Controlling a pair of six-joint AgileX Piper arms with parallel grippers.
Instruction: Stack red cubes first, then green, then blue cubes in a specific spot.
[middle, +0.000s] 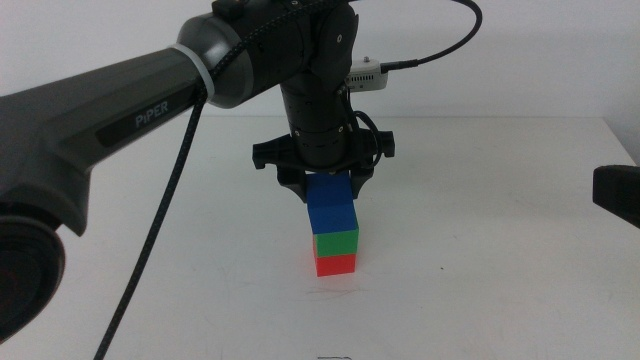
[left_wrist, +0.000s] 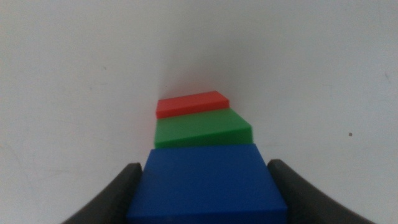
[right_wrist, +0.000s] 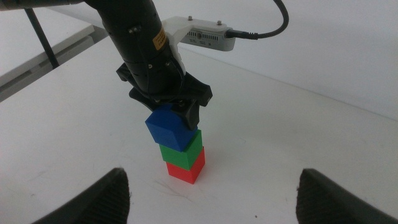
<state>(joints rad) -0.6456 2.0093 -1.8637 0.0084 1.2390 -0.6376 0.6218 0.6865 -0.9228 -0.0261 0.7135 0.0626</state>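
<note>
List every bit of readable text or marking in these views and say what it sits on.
"PiPER": light lettering on the left arm's grey link, middle view.
Yellow sticker on the left arm's wrist housing, right wrist view: too small and blurred to read.
The cubes and table carry no text.

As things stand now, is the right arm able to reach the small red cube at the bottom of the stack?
Probably not cleanly. The small matte red cube sits under the green cube and blue cube, and the left hand grips the blue one from above. The right hand waits open at the table's side.
</note>
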